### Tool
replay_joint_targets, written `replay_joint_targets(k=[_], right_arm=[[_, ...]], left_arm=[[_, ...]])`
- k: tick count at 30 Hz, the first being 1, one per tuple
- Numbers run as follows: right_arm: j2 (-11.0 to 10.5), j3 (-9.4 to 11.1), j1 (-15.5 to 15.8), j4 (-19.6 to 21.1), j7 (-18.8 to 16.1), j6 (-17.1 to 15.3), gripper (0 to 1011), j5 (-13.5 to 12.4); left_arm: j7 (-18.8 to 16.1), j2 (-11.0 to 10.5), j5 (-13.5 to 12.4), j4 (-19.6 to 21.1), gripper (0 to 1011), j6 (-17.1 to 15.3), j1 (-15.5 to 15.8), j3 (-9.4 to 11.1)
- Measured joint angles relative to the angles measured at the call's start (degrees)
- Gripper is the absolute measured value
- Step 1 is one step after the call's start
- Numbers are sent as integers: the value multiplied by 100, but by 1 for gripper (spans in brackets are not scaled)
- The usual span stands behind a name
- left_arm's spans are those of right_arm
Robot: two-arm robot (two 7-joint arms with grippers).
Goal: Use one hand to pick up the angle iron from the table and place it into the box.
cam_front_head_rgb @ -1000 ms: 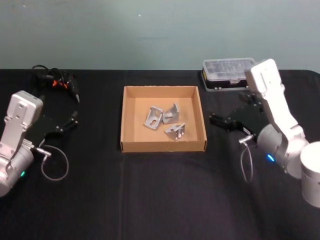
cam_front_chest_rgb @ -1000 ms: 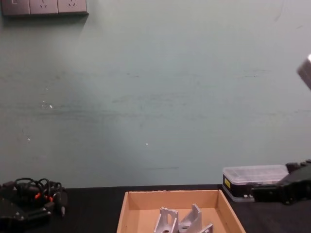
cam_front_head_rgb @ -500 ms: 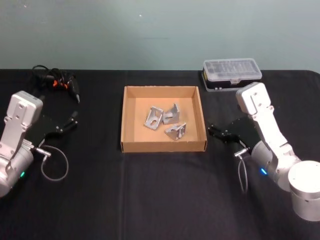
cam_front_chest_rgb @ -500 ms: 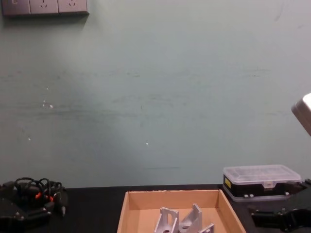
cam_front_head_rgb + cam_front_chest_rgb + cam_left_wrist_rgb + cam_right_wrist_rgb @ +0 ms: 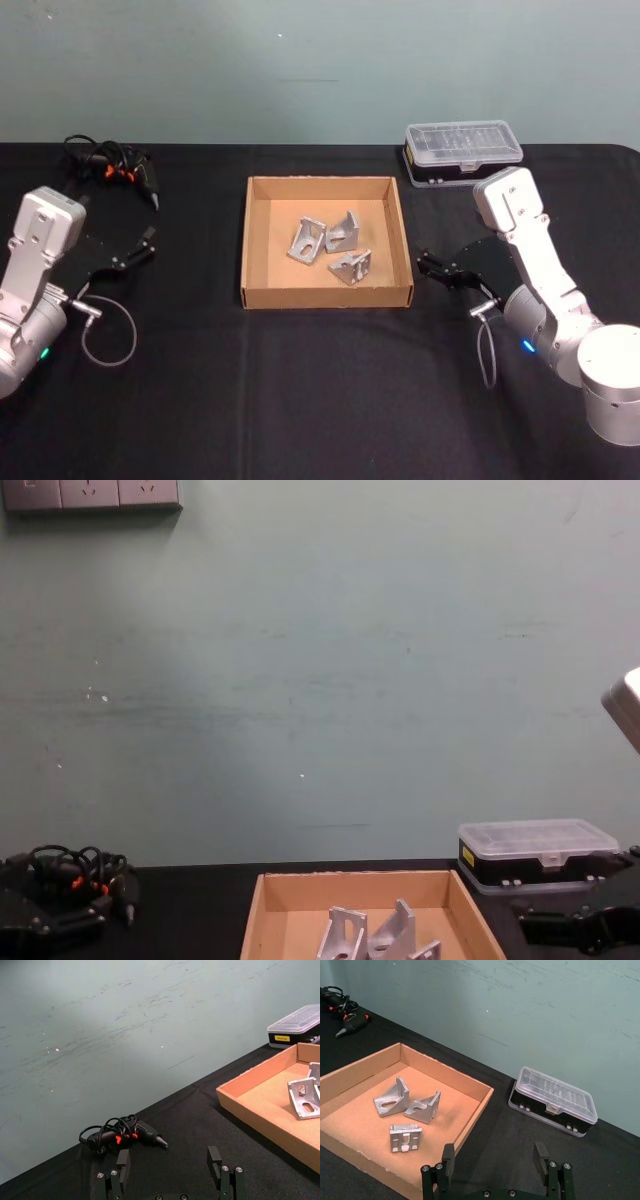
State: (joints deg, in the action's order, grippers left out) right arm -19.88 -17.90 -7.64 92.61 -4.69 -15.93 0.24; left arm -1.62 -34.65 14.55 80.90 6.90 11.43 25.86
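Right claw (image 5: pixel 432 269) sits low over the black worktop (image 5: pixel 320 400), just beside the right wall of the box (image 5: pixel 326 292) and apart from it, its fingers (image 5: pixel 448 1156) spread wide with nothing between them. Beyond it, near the back edge of the worktop, stands the black plastic case with a clear lid (image 5: pixel 463 149).

Inside the tan cardboard box lie three angle irons (image 5: pixel 329 245): two side by side toward the back and one nearer the front. The two at the back look to be touching, though that is hard to make out from above.

Left claw (image 5: pixel 143 244) rests over the worktop well off to the left of the box, released as well, its fingers (image 5: pixel 123 1162) parted and empty. Behind it, near the far left corner, lies a black tool with orange marks amid its tangled cable (image 5: pixel 112 165).
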Motion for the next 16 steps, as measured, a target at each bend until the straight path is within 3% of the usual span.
replay_joint_targets(k=[16], right_arm=[[0,6,3,18,11,-22,1000,-17]], left_arm=[[0,0,0,0,1011,0,0,0]])
